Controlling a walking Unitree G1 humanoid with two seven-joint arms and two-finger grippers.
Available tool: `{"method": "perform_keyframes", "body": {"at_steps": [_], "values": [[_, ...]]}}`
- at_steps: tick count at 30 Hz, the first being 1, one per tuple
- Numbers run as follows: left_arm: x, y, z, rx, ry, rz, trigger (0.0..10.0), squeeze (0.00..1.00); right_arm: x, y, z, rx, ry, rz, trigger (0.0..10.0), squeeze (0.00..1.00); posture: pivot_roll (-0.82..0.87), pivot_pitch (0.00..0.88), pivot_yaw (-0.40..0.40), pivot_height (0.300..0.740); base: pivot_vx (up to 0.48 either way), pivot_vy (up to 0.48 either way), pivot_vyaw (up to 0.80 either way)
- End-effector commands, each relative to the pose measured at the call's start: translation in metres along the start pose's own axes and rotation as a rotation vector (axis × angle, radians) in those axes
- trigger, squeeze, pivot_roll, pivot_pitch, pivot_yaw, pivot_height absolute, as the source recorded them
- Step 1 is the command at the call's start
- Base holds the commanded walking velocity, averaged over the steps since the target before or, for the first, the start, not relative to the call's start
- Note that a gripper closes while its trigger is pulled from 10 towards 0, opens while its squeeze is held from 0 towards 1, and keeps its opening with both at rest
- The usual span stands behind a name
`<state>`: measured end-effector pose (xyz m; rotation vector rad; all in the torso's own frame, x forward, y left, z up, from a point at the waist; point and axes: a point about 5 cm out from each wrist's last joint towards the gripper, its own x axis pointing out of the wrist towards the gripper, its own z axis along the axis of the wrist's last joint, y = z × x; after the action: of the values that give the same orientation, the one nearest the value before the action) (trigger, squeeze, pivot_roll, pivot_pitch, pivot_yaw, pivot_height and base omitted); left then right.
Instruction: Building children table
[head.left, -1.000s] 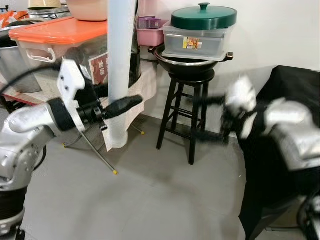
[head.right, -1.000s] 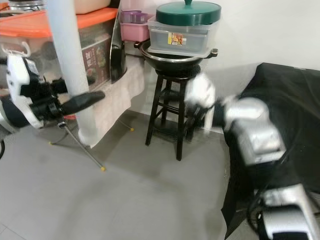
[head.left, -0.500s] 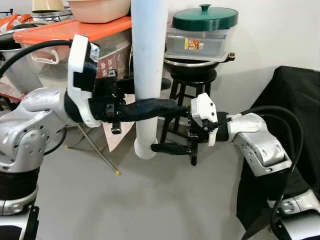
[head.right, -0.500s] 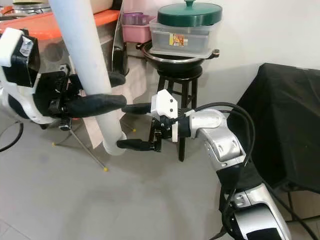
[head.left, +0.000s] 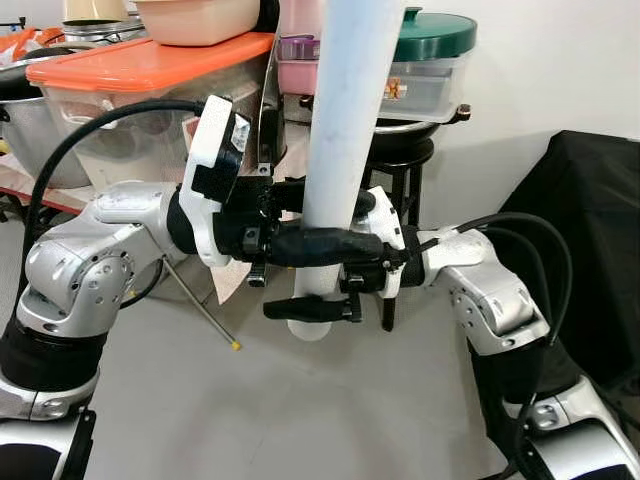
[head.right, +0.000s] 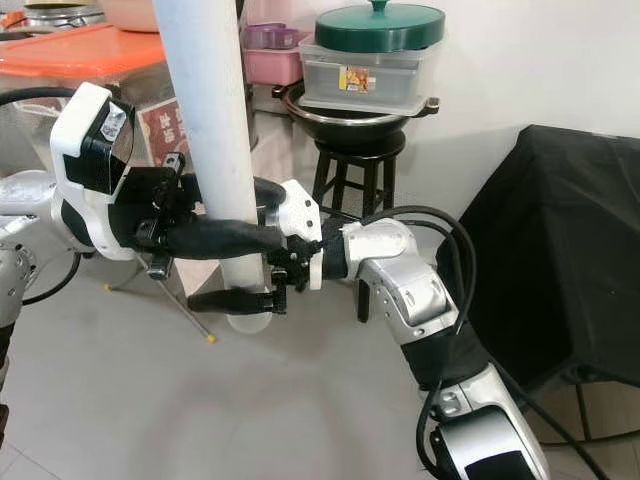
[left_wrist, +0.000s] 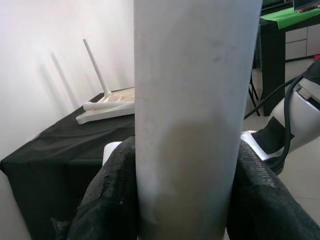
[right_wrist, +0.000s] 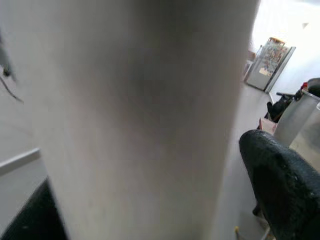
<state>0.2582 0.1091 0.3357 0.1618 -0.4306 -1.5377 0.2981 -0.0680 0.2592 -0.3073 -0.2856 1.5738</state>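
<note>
We hold the white table leg (head.left: 340, 150) nearly upright at mid-frame, its top tipped toward 1 o'clock. Our left gripper (head.left: 345, 222) pinches it between both fingers (left_wrist: 112, 195). Our right gripper (head.right: 235, 248) brackets its lower end; whether those fingers press it we cannot tell. A black stool (head.right: 350, 190) stands behind.
</note>
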Motion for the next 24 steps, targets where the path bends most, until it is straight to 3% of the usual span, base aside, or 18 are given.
{"method": "perform_keyframes", "body": {"at_steps": [1,2,3,24], "values": [[0.0036,0.0006,-0.0005,0.01,0.008,-0.003,0.0,0.0,0.0115,0.0003,0.004,-0.018,-0.004,0.026,3.4,0.0,0.0,0.0,0.024,0.74,0.0,0.0,0.0],[0.0036,0.0006,-0.0005,0.01,0.008,-0.003,0.0,0.0,0.0115,0.0003,0.004,-0.018,-0.004,0.026,3.4,0.0,0.0,0.0,0.024,0.74,0.0,0.0,0.0],[0.0053,-0.0006,-0.001,0.009,0.003,-0.009,0.0,0.0,0.0132,-0.0011,0.0011,-0.012,0.005,0.012,0.0,0.0,0.0,0.0,0.019,0.74,0.0,0.0,0.0],[0.0054,0.0,-0.0017,0.02,0.005,-0.011,0.0,0.0,0.0093,0.0003,0.0007,-0.006,-0.008,-0.003,0.0,0.0,-0.01,0.0,0.024,0.74,0.0,0.0,0.0]]}}
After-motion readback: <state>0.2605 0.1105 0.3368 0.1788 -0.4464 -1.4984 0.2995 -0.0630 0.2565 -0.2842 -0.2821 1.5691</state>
